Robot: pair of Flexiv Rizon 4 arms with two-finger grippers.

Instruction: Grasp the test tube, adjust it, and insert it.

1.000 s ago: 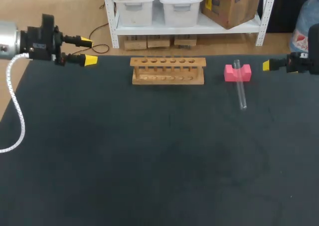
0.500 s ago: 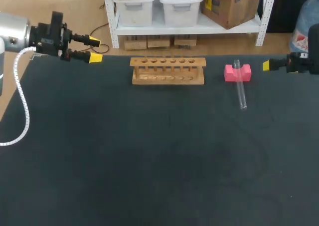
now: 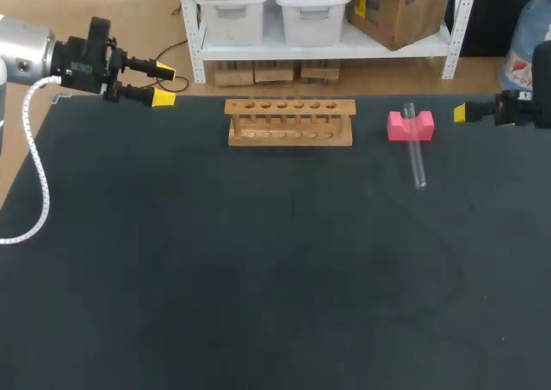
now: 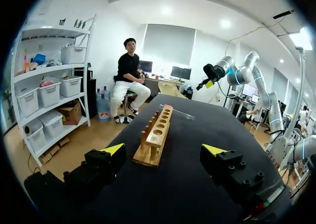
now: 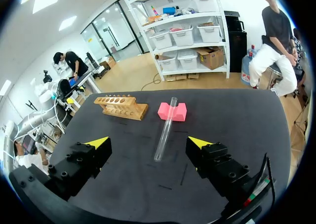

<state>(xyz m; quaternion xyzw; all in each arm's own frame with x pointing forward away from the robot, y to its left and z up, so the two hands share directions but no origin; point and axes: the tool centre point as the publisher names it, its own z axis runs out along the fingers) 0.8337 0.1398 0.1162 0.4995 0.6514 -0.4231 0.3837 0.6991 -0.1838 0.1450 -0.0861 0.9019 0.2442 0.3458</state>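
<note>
Black cloth covers the broad table (image 3: 258,287), the largest thing here. At its twelve o'clock, near the far edge, stands the light wooden test-tube rack (image 3: 290,121) with its row of round holes, none visibly filled. The left gripper (image 3: 163,86) hangs at the ten o'clock corner, yellow-tipped fingers spread with nothing between them. The right gripper (image 5: 149,144) sits at the two o'clock edge, also parted and bare.

Between the rack and the right gripper is the small pink notched block (image 3: 398,128). The clear glass test tube (image 3: 417,157) lies across it, one end propped in the notch and the other slanting down toward six o'clock onto the cloth.

The likely trouble is the grasp. The glass is smooth and round, so a pinch near the low end, or a finger nudging the block, could roll the tube out of the notch. At insertion, a tilted tube may catch a hole's rim and push the rack.
</note>
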